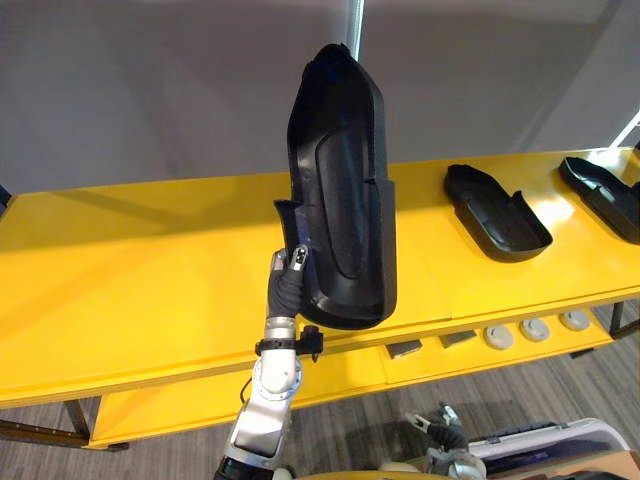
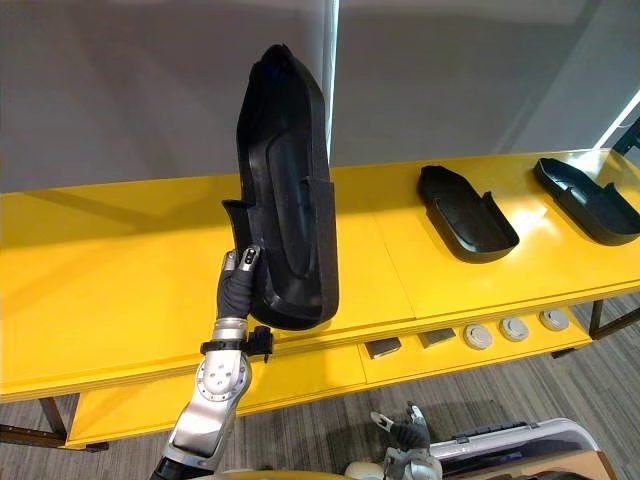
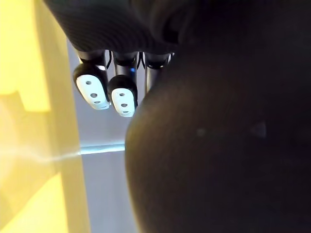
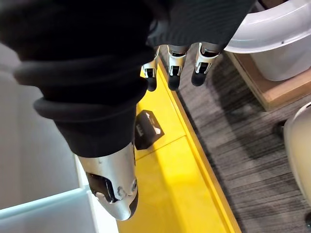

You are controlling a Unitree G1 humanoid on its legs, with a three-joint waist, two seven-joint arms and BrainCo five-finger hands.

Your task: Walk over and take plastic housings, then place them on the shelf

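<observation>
A large black plastic housing point(image 1: 345, 190) stands upright in the air over the yellow shelf top point(image 1: 150, 270). My left hand point(image 1: 292, 272) is shut on its lower left edge, with the arm rising from below. Close up, the housing point(image 3: 218, 145) is a dark mass beside the fingers point(image 3: 92, 90) of that hand. Two more black housings lie hollow side up on the shelf top, one point(image 1: 495, 212) right of centre and one point(image 1: 605, 195) at the far right. My right hand point(image 1: 445, 435) is held well above the floor, its fingers point(image 4: 175, 63) relaxed and holding nothing.
A lower yellow shelf level carries small grey discs point(image 1: 535, 330) and flat grey blocks point(image 1: 405, 349). A white bin point(image 4: 272, 39) on a wooden base stands on the grey floor at the lower right. A grey wall runs behind the shelf.
</observation>
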